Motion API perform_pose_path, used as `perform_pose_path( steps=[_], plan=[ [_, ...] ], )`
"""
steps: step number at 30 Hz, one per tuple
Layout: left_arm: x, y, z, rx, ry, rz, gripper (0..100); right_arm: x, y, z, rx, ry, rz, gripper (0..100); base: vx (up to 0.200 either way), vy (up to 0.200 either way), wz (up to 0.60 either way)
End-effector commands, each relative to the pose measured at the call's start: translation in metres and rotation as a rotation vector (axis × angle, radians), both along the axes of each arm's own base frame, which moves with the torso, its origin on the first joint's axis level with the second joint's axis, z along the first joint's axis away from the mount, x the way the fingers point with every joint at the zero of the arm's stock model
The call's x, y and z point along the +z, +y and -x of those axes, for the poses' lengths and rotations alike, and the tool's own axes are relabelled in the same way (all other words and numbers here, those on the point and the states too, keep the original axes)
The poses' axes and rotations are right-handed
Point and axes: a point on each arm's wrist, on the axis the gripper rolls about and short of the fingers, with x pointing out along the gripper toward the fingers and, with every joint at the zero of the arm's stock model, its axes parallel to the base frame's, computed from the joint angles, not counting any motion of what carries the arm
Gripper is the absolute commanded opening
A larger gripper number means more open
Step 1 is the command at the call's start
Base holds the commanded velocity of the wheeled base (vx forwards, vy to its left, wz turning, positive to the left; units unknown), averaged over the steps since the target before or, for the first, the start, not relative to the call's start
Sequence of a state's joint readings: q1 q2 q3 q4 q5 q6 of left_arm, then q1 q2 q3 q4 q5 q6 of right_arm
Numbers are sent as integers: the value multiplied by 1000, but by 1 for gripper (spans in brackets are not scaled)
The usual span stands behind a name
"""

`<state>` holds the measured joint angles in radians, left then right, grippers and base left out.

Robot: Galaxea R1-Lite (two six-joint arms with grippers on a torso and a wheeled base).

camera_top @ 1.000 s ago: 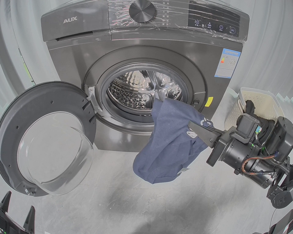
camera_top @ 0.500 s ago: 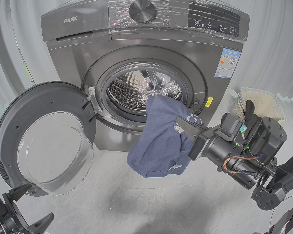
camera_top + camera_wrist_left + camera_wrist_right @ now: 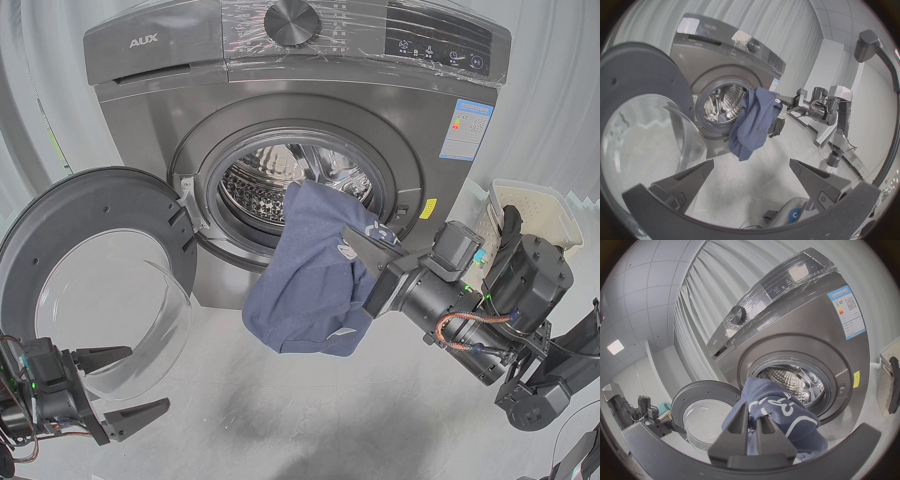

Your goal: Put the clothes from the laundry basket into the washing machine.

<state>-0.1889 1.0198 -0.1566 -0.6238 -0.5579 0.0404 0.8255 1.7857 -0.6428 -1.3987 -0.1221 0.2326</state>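
A navy blue garment [image 3: 309, 275] hangs from my right gripper [image 3: 351, 236], which is shut on it just in front of the washing machine's round opening [image 3: 299, 181]. The cloth's upper edge is level with the drum mouth and its lower part droops toward the floor. The right wrist view has the same garment [image 3: 775, 408] pinched between the closed fingers, with the drum [image 3: 790, 380] behind. My left gripper [image 3: 122, 384] is open at the lower left, below the swung-open door [image 3: 94, 275]. The cream laundry basket [image 3: 544, 209] stands right of the machine with a dark garment [image 3: 511, 228] over its rim.
The washer door [image 3: 640, 103] stands wide open to the left, its glass bowl facing out. Grey floor [image 3: 281, 412] lies in front of the machine. Pale curtains hang behind. The right arm's body crosses between the basket and the opening.
My right gripper has carried the navy garment leftward toward the drum opening. My left gripper has risen into view at the lower left, its fingers spread.
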Motion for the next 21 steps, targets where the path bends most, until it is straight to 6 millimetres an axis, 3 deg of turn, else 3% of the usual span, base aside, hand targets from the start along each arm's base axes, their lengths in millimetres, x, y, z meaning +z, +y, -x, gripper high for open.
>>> perform_pose_path(
  steps=[1, 12, 21],
  plan=[
    [-12, -14, -30, -60, 122, -17, 100, 3, 6, -4, 3, -16, -14, 0, 0, 0, 0],
    [-12, -34, -61, -118, 173, -9, 100, 8, 9, -3, 9, -44, -29, 0, 0, 0, 0],
    [-21, -53, -97, -149, 230, -12, 100, 10, 10, -2, 18, -55, -38, 0, 0, 0, 0]
  ],
)
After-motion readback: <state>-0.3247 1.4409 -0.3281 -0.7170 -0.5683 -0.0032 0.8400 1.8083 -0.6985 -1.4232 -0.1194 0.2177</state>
